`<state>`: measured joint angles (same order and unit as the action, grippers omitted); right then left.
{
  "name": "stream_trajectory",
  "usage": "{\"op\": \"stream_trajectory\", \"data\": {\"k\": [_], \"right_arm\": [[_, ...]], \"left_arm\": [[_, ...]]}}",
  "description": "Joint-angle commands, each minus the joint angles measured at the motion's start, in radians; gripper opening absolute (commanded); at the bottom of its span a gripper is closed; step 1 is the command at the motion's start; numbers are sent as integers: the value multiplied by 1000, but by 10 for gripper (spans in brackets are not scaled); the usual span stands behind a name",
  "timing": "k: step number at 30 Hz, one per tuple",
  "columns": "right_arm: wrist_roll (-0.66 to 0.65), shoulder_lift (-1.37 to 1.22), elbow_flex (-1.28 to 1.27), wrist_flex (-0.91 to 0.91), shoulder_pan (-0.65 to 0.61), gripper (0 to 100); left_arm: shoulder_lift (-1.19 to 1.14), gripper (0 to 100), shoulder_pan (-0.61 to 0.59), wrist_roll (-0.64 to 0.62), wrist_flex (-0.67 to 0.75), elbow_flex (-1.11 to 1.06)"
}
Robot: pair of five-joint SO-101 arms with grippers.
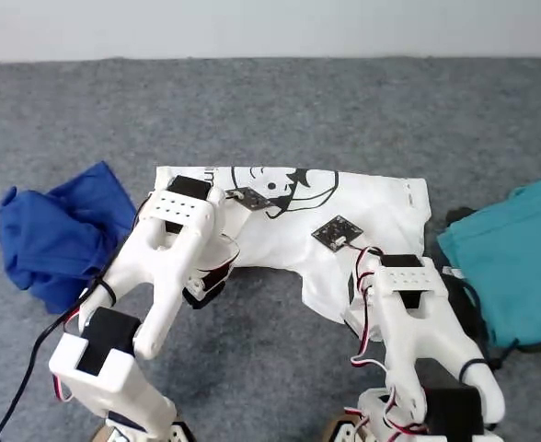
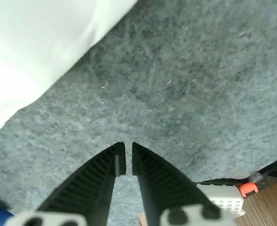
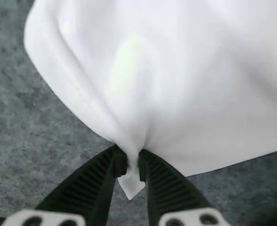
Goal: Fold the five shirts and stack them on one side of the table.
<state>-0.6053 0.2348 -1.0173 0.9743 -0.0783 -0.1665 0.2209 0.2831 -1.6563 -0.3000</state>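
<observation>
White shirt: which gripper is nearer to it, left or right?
Right. The right gripper pinches a fold of the white shirt; the left gripper hangs over bare grey table beside the shirt, not touching it.

Soft, even light falls from overhead in the high view — the grey felt table (image 1: 280,101) is bright throughout, with no hard shadows, only thin shade close under the left arm (image 1: 155,267) and right arm (image 1: 418,313) around 6 o'clock. The wall (image 1: 270,28) at 12 o'clock is pale and flat. In both wrist views the white shirt (image 3: 176,70) glares — its folds nearly washed out.
</observation>
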Motion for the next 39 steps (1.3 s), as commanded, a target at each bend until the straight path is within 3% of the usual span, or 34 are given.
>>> {"op": "stream_trajectory", "data": {"k": [1,19,35,39], "right_arm": [[-12,-7,-37,-27,-4,11],[-9,113,295,211,-12,10],[-2,111,336,-16,-10,10],[58,110,336,-94,-7,10]], "left_arm": [[17,34,9,-5,-5,-2],[17,34,14,-5,-5,-2],[17,34,15,-5,-5,-2],[17,34,15,-5,-5,-2]]}}
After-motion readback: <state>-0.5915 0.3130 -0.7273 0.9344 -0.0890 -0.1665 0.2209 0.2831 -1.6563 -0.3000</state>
